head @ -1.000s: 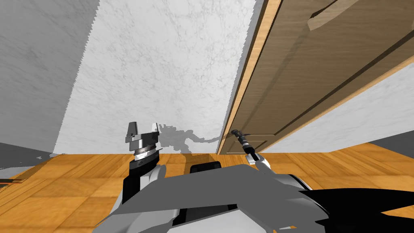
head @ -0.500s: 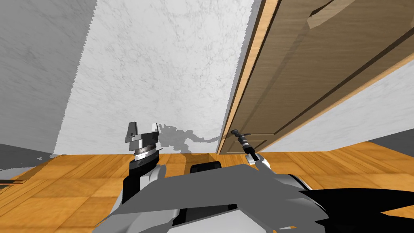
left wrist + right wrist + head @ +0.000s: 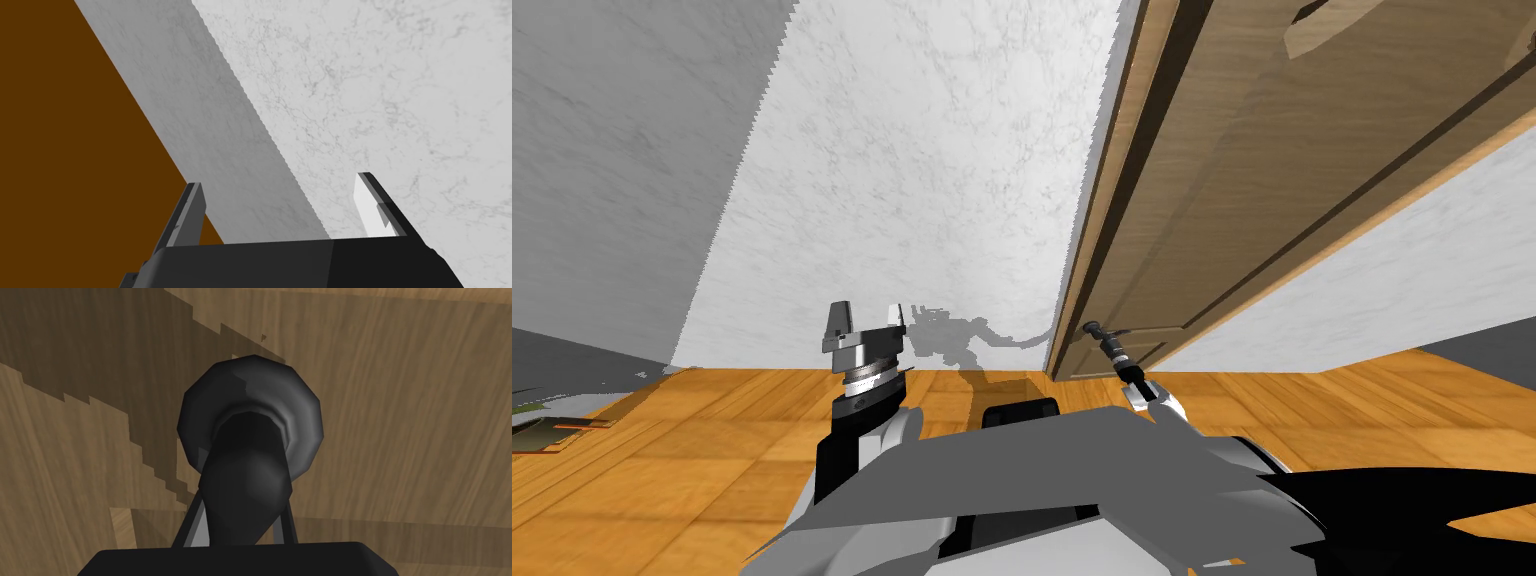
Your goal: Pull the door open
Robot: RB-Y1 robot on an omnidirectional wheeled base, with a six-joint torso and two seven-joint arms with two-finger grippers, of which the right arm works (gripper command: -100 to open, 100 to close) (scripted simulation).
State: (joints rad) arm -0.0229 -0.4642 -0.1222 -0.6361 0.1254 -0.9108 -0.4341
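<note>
Pinching the dark handle (image 3: pixel 248 468) of the wooden door (image 3: pixel 1272 200) ahead to the right, the right end effector (image 3: pixel 242 505) may slide off if pulled against the door's swing arc.

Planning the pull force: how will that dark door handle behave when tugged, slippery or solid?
The handle looks smooth and rounded, so the right gripper pinching its sides may slip. It seems rigid on its round base. The door is a big panel, probably heavy and slow to swing.
</note>
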